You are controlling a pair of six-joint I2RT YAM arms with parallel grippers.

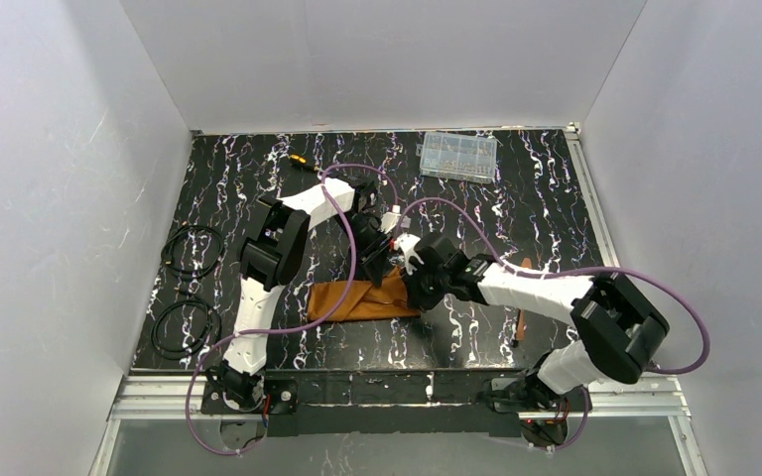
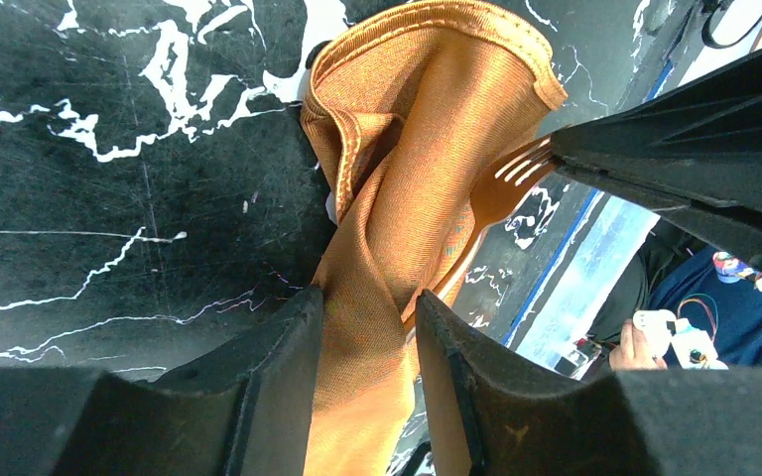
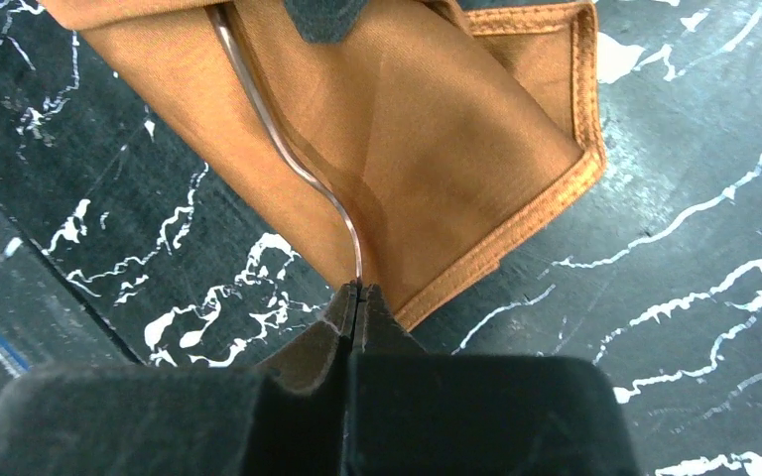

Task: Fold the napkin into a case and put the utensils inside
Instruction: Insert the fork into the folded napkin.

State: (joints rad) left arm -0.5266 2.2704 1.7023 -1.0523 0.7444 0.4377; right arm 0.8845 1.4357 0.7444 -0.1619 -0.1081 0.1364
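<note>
The rust-orange cloth napkin [image 1: 357, 299] lies folded in a narrow strip at the middle of the black white-veined table [image 1: 516, 208], with both wrists crowding over its right end. The left gripper [image 2: 367, 307] is narrowed on a bunched fold of it. The right gripper [image 3: 357, 293] is pinched tight on the handle end of a slim copper-coloured metal fork [image 2: 491, 198] resting against the cloth.

Another slim copper utensil [image 1: 520, 325] lies to the right, partly under the right arm. At the far edge are a clear plastic compartment box [image 1: 458, 156] and a yellow-and-black screwdriver [image 1: 302, 161]. Black cable coils [image 1: 193, 251] lie far left.
</note>
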